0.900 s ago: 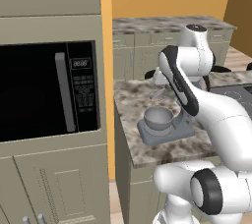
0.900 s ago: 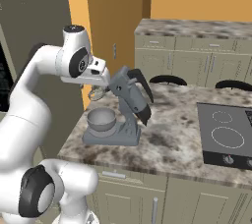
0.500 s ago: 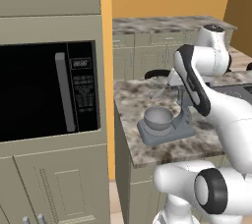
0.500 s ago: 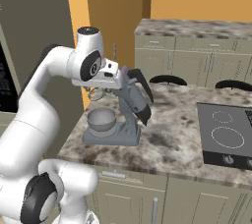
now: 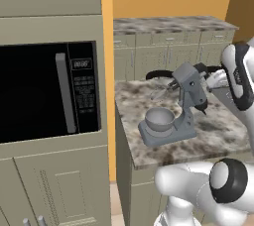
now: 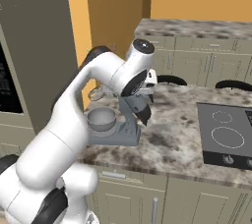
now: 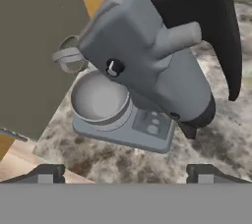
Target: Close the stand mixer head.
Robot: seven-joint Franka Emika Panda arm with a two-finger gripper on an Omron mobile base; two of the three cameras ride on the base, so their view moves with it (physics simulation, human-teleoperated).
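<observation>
**Hand view: mixer head still raised, closing not yet done**

Seen from just behind and above: stand mixer head (image 7: 147, 46) tilted up on its hinge, front end lifted toward the upper left, a small dark knob on its side. Beater (image 7: 69, 56) hanging in the air over the far rim of the bowl (image 7: 101, 99), not down inside it. Bowl seated on the flat base (image 7: 147, 132), which carries a few small round buttons.

Placement: mixer near the counter's (image 5: 223, 131) front left corner, close to the left edge beside the tall cabinet with the microwave (image 5: 47, 91). Cooktop (image 6: 226, 134) well apart, toward the right end of the same counter.

Gripper (image 7: 125, 171) spread wide, two dark fingertips (image 7: 49, 171) far apart at the bottom, nothing between them. Hovering near the back of the raised head; contact not evident from any view. In the left base view, head (image 5: 191, 84) plainly angled upward, with the hand just beside its rear.

Progress, as a judgement: approach largely made, the closing itself untouched. Left to do: push the raised front end down about the hinge until level over the bowl, beater inside.

Writing: pale digits on the microwave display, too blurred to read. No brand or label legible on the mixer.
</observation>
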